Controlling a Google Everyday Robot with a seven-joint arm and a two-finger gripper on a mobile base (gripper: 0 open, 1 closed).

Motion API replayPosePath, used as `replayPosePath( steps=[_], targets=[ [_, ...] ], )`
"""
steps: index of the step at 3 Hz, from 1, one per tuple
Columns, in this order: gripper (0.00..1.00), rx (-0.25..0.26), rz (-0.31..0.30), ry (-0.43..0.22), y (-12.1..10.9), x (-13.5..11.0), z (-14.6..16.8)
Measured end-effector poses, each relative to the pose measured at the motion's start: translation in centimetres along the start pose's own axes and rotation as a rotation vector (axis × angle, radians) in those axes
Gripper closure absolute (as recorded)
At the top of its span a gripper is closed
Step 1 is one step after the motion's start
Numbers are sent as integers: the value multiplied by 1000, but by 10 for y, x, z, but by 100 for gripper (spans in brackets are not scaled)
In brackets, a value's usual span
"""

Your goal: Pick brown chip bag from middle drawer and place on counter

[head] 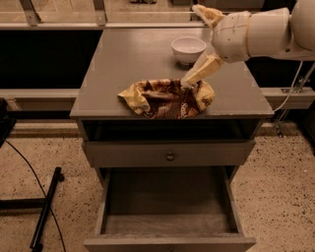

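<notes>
The brown chip bag [167,98] lies crumpled on the counter [133,54], near its front edge. My gripper [191,46] is above the bag's right end with its fingers spread wide open. The lower finger [199,71] points down and its tip touches or nearly touches the bag's top. The upper finger [206,14] points up and away. The middle drawer [167,204] is pulled out below, and its bare floor holds nothing.
A white bowl [188,48] stands on the counter behind the bag, just left of my arm. A shut drawer front with a small round knob [170,156] sits above the open drawer. A black stand and cable [44,206] lie on the floor at left.
</notes>
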State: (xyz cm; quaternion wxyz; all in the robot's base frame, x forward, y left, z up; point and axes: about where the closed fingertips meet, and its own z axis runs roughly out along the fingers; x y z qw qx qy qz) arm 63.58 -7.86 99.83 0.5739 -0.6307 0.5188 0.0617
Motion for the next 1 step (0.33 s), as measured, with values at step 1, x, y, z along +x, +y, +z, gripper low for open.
replayPosePath(
  steps=[1],
  targets=[
    [0,0,0,0,0,0,0]
  ],
)
